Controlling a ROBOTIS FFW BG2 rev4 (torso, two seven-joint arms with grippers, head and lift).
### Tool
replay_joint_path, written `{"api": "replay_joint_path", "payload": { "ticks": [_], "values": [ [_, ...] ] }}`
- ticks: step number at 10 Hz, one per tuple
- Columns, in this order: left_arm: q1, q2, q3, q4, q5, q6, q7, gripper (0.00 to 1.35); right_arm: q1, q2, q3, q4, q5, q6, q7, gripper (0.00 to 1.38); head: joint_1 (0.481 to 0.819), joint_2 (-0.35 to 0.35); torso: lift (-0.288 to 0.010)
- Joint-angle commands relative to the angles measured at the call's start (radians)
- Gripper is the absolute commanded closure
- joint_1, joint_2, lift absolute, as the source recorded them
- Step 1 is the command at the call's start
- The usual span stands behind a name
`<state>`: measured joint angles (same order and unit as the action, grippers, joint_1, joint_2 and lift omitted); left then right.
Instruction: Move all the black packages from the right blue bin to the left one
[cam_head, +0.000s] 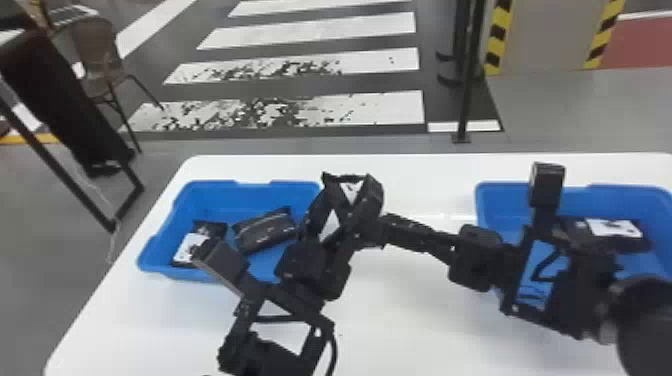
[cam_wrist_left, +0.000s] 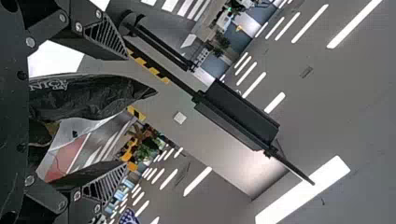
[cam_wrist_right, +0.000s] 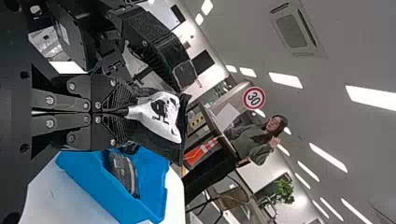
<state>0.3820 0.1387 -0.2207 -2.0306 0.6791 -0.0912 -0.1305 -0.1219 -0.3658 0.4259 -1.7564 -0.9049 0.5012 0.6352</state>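
In the head view, my left gripper (cam_head: 351, 186) and my right gripper (cam_head: 386, 227) meet at the left blue bin's (cam_head: 160, 242) right end. A black package with a white label is between them. My right gripper (cam_wrist_right: 130, 113) is shut on this package (cam_wrist_right: 161, 116) in its wrist view. Around the package (cam_wrist_left: 88, 95), my left gripper (cam_wrist_left: 123, 111) stands open in the left wrist view, fingers wide apart. Inside the left bin lie two black packages, one plain (cam_head: 266, 231) and one white-labelled (cam_head: 210, 231). The right blue bin (cam_head: 600, 191) holds at least one labelled black package (cam_head: 617, 237), partly behind the right arm.
Both bins stand on a white table (cam_head: 400, 320). My right arm crosses above the table's middle and covers part of the right bin. The left arm rises from the bottom edge, in front of the left bin's near right corner.
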Motion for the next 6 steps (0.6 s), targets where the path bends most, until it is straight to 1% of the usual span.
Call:
{"api": "replay_joint_path", "payload": {
  "ticks": [1, 2, 3, 4, 5, 6],
  "values": [
    [-0.007, 0.001, 0.007, -0.008, -0.033, 0.045, -0.011, 0.79, -0.001, -0.001, 0.003, 0.0, -0.004, -0.005, 0.0, 1.17, 0.695, 0.195, -0.17],
    [-0.007, -0.001, 0.027, -0.035, -0.089, 0.091, -0.011, 1.07, -0.001, -0.001, 0.011, 0.005, -0.016, -0.02, 0.001, 1.17, 0.695, 0.189, -0.17],
    [-0.004, -0.001, 0.037, -0.052, -0.141, 0.106, -0.011, 1.19, -0.001, -0.001, 0.013, 0.008, -0.018, -0.028, 0.001, 1.17, 0.695, 0.187, -0.17],
    [-0.002, -0.001, 0.039, -0.052, -0.137, 0.094, -0.011, 1.21, -0.003, -0.001, 0.013, 0.015, -0.018, -0.037, 0.001, 1.17, 0.695, 0.188, -0.17],
    [0.003, -0.001, 0.045, -0.064, -0.131, 0.101, -0.011, 1.21, -0.003, -0.001, 0.013, 0.022, -0.024, -0.05, 0.001, 1.17, 0.695, 0.19, -0.17],
    [0.006, -0.001, 0.049, -0.081, -0.145, 0.118, -0.011, 1.21, -0.006, -0.001, 0.017, 0.035, -0.038, -0.067, 0.001, 1.17, 0.695, 0.19, -0.17]
  ]
}}
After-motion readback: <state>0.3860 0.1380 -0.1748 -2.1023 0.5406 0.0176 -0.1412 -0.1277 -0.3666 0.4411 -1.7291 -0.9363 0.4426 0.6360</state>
